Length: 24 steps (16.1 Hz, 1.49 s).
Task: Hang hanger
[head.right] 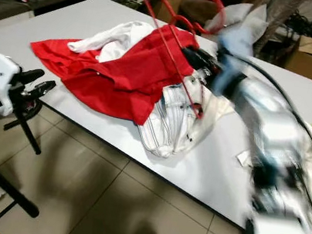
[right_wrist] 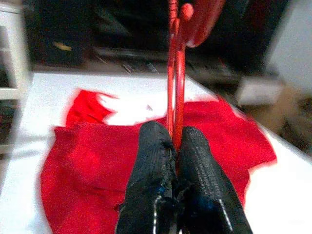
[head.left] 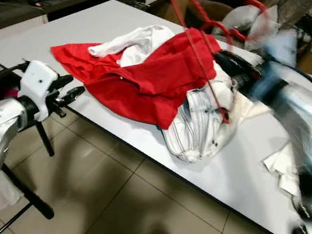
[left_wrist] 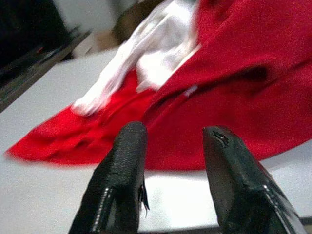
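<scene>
Above the clothes pile (head.left: 166, 89), right gripper (right_wrist: 174, 141) outstretched, pinching red hanger (head.left: 203, 23); left gripper (left_wrist: 170, 141) fingers spread.

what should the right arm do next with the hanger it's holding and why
Probably lift a bit higher, slowly. The right gripper is shut on the red hanger, whose lower end is in the air above the red garment and striped garment on the white table, so it could snag. The left gripper is open, apart.
</scene>
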Available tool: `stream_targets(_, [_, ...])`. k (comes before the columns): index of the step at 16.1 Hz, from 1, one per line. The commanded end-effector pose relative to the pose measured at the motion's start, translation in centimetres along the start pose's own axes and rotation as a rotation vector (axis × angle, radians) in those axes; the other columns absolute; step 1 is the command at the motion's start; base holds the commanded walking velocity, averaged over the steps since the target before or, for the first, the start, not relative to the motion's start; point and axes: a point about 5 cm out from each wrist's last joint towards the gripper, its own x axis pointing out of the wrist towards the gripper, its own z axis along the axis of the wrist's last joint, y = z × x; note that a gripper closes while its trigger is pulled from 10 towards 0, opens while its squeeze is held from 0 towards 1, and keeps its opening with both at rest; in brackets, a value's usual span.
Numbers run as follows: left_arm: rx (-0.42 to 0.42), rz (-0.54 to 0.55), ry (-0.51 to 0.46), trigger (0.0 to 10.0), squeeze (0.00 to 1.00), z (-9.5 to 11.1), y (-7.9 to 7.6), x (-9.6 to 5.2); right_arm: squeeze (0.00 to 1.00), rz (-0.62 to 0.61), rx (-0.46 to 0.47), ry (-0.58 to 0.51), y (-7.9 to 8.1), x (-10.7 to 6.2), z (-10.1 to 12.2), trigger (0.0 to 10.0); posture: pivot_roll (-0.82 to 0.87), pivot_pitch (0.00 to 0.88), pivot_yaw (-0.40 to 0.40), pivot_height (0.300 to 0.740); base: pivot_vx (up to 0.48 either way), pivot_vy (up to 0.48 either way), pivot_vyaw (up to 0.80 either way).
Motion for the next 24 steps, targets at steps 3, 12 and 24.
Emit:
stream_targets(3, [-0.068,-0.025,-0.079,10.0,1.00,2.1,-2.4,0.5,0.00,-0.173,0.230,0.200,-0.5,2.3,-5.2,10.0,-0.03,0.000,0.043,0.740,0.000,0.000,0.00])
stream_targets(12, [-0.156,0.013,-0.048,10.0,0.00,3.2,-7.0,0.4,0.00,-0.248,0.378,0.010,-2.8,1.8,-4.6,10.0,0.00,0.000,0.039,0.740,0.000,0.000,0.00])
stream_targets(24, [-0.239,0.281,-0.062,10.0,0.00,3.0,-11.5,-0.4,0.00,-0.333,-0.275,0.063,4.8,-9.2,-3.5,10.0,-0.10,0.000,0.010,0.740,0.000,0.000,-0.49])
